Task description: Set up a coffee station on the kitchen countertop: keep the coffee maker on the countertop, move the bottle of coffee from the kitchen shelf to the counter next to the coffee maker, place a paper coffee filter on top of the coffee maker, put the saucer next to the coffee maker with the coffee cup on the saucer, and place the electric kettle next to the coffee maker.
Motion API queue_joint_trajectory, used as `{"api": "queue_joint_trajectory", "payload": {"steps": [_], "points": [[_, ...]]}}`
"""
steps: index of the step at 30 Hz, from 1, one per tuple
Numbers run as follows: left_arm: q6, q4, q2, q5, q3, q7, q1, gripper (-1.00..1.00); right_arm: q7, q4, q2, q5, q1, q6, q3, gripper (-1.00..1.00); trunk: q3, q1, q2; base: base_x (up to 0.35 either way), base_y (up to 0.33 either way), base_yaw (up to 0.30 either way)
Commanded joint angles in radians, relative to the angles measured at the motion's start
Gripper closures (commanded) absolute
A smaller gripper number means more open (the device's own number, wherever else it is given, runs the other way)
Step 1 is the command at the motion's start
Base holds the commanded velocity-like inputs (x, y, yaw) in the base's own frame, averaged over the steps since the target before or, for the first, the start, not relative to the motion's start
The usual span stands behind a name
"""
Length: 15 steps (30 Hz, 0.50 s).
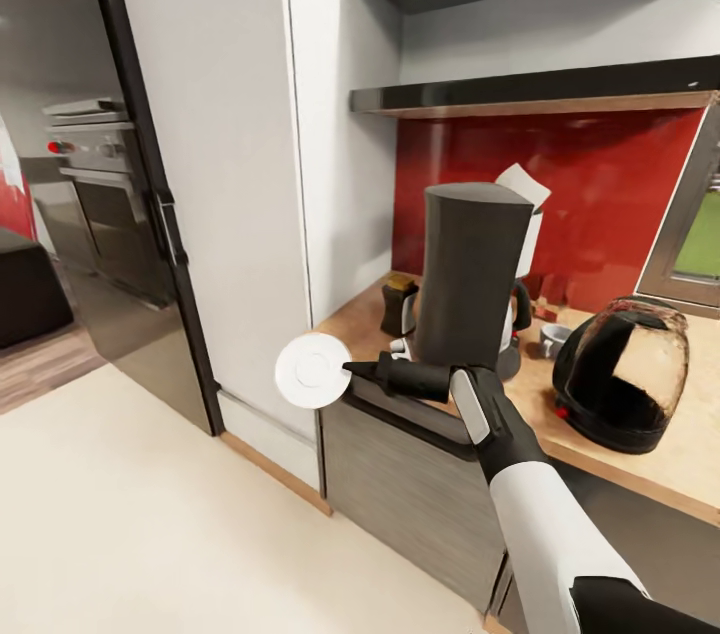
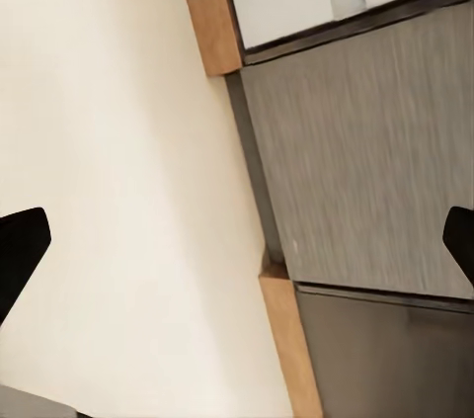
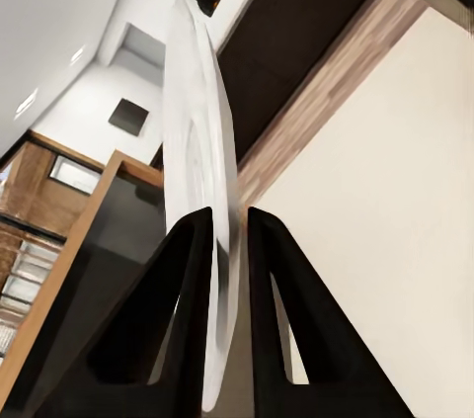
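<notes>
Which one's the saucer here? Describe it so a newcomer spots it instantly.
Find the tall grey coffee maker on the wooden counter. Follow the black right gripper out from its base, past the counter's corner, over the floor. The saucer is the small white round disc pinched at its tip, the only dish held in the air.

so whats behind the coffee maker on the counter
Behind the coffee maker, a white paper filter pokes above its top against the red backsplash. The maker's body covers the filter's lower part and whatever it rests on.
</notes>
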<state>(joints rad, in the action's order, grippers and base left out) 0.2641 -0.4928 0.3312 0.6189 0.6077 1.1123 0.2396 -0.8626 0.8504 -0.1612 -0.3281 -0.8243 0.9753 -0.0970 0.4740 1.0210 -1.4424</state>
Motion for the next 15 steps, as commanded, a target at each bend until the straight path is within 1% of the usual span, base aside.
{"api": "queue_joint_trajectory", "payload": {"steps": [1, 4, 7, 15], "points": [[0.010, -0.001, 0.000, 0.007, -0.001, 0.001, 0.000, -1.00, -0.007, -0.001, -0.001, 0.003, -0.001, 0.005, -0.004, 1.00, 0.001, 0.000, -0.001, 0.049, 0.103, -0.229], [0.010, 0.000, 0.000, 0.007, -0.001, 0.001, 0.001, -1.00, -0.007, -0.001, -0.001, 0.003, -0.001, 0.005, -0.004, 1.00, 0.001, 0.000, -0.001, 0.025, 0.069, -0.256], [0.010, 0.000, 0.000, 0.007, -0.001, 0.001, 0.001, -1.00, -0.007, -0.002, -0.001, 0.003, -0.001, 0.005, -0.004, 1.00, 0.001, 0.000, -0.001, 0.026, 0.177, -0.188], [0.010, 0.000, 0.000, 0.007, -0.002, 0.002, 0.001, -1.00, -0.007, -0.002, -0.001, 0.003, -0.001, 0.005, -0.004, 1.00, 0.001, 0.000, -0.001, 0.077, 0.278, -0.054]]}}
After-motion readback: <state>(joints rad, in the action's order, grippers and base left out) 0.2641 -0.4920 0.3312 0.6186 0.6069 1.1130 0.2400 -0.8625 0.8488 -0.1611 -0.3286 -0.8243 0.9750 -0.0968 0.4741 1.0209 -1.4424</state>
